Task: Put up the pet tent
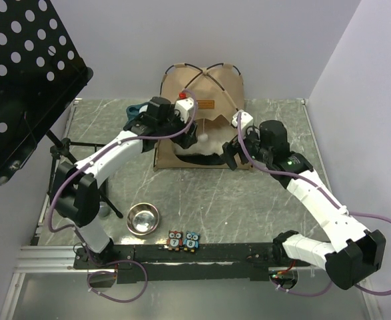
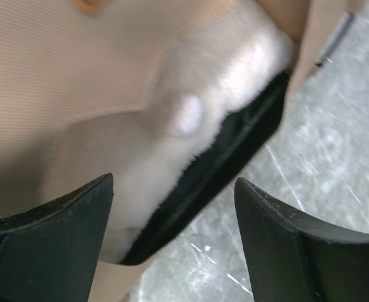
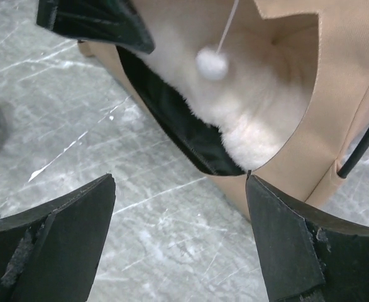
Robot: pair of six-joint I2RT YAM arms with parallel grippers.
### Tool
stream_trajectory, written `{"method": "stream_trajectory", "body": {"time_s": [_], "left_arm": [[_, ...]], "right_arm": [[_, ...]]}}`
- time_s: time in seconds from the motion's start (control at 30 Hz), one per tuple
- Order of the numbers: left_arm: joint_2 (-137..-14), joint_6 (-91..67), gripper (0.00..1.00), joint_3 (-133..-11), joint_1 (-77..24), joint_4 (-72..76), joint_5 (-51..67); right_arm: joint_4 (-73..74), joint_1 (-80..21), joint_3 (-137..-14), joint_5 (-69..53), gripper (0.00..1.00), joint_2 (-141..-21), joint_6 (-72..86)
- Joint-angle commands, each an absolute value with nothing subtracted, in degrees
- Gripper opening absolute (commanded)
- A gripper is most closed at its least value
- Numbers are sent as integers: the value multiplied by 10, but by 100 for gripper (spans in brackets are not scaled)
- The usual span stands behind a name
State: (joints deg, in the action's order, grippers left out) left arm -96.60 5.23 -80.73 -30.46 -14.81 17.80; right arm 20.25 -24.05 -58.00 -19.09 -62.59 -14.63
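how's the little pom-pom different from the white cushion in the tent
Size: the pom-pom is a small round ball; the cushion is a far larger, broad pad. Pose: the pom-pom hangs from a thin string in the tent opening; the cushion lies inside, bordered by the black base panel. Both are white and fluffy.

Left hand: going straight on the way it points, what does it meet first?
The left hand would probably meet the cushion in the tent mouth first; depth is unclear.
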Motion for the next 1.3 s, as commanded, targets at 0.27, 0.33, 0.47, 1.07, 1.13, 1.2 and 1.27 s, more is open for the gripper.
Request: {"method": "stream_trajectory", "body": {"time_s": [0.27, 0.33, 0.47, 1.07, 1.13, 1.2, 1.27], "left_arm": [[-754, -34, 90, -731, -275, -122, 249], [-724, -30, 96, -706, -253, -116, 192], [-757, -40, 96, -729, -192, -173, 177], [-933, -30, 31, -828, -233, -178, 267], [-961, -33, 27, -855, -262, -172, 269], [-996, -30, 26, -889, -287, -165, 265], [-1039, -28, 23, -929, -304, -165, 260]], "right_arm": [[223, -126, -698, -204, 89, -647, -173], [217, -125, -707, -205, 89, -662, -169], [216, -126, -743, -206, 91, -723, -146], [215, -59, -698, -138, 0, -666, -174], [214, -32, -676, -131, 0, -642, -196], [215, 16, -664, -136, 0, -633, -207], [220, 57, -664, -148, 0, -640, -215]]}}
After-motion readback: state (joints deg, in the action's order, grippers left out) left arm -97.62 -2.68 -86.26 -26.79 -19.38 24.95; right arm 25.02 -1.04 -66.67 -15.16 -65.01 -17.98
